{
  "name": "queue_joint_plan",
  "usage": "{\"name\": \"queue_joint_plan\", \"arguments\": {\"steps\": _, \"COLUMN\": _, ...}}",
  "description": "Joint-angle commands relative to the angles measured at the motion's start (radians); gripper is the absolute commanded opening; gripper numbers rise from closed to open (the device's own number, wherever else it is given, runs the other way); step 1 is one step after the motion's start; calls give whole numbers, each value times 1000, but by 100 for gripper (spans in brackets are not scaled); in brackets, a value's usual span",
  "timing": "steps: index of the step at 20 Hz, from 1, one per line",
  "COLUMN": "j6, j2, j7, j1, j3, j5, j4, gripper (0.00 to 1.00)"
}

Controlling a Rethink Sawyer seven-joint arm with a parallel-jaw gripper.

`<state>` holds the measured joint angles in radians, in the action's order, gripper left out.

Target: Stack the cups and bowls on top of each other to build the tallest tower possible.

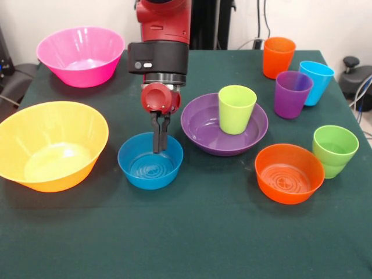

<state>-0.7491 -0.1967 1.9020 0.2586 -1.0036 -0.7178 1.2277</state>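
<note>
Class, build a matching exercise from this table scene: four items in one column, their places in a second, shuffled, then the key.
1. lime-yellow plastic cup
2. black gripper
3. big pink plastic bowl
4. small orange plastic bowl

A. beside the green plastic cup
B. upright in the wide purple plastic bowl
C. at a table corner
D. at the small blue plastic bowl's far rim

Pairs: 1-B, 2-D, 3-C, 4-A

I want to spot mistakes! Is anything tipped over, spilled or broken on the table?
Nothing stands out. Every cup and bowl sits upright and whole. The lime-yellow cup stands inside the purple bowl, and the gripper reaches down at the blue bowl.
</note>
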Motion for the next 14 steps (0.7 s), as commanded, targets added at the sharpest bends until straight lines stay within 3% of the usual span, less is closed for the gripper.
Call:
{"name": "queue_joint_plan", "arguments": {"steps": 1, "j6": -81, "j2": 37, "j7": -76, "j1": 15, "j3": 91, "j5": -84, "j4": 17, "gripper": 100}}
{"name": "queue_joint_plan", "arguments": {"steps": 5, "j6": -71, "j2": 47, "j7": -23, "j1": 30, "j3": 99, "j5": -155, "j4": 20, "gripper": 100}}
{"name": "queue_joint_plan", "arguments": {"steps": 9, "j6": -23, "j2": 27, "j7": 148, "j1": 67, "j3": 97, "j5": -329, "j4": 3, "gripper": 100}}
{"name": "queue_joint_plan", "arguments": {"steps": 14, "j6": 11, "j2": 27, "j7": 107, "j1": 59, "j3": 134, "j5": -349, "j4": -6, "gripper": 100}}
